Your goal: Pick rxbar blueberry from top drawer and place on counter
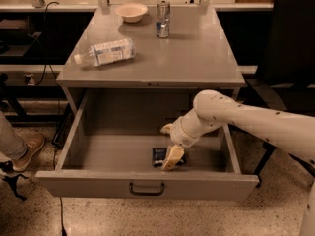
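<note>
Your gripper [173, 157] sits low inside the open top drawer [98, 183], close to the front wall and right of centre. It covers the right end of the rxbar blueberry [159, 155], which lies flat on the drawer floor. The gripper does not yet have hold of the bar. On the desk [197, 53] above, a plastic bottle [106, 51] lies on its side at the left. A bowl [131, 12] and a can [163, 18] stand at the rear.
</note>
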### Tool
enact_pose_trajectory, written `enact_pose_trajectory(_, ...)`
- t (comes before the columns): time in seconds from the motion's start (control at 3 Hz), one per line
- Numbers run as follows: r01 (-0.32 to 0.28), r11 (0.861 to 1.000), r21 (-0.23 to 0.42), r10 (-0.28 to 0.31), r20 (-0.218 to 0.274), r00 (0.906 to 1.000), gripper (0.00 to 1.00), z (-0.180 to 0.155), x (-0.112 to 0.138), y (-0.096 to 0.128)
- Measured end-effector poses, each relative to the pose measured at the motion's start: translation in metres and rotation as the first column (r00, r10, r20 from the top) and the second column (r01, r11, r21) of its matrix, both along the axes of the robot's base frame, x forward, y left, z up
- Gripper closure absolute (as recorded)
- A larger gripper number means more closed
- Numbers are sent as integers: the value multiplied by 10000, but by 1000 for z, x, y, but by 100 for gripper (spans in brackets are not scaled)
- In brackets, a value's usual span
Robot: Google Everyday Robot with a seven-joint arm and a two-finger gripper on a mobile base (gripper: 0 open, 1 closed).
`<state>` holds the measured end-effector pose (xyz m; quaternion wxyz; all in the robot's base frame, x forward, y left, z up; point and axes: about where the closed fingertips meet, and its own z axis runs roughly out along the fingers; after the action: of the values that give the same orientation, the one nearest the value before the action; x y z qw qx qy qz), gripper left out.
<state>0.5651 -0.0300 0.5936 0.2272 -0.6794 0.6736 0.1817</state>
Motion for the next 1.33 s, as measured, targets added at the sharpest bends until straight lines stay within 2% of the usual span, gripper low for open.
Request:
enact_pose_trajectory(0.33,-7,9997,261,6,27,10000,41,-8,-1,-3)
enact_pose_trajectory(0.67,-8,9997,264,7,27,10000,70,-1,-1,-3)
enact_pose_trajectory(1.0,-8,9996,266,8,26,10000,95,7,-1,-3)
enact_pose_trajectory(1.33,-38,9994,342,36,58,10000,100,9,-1,-4)
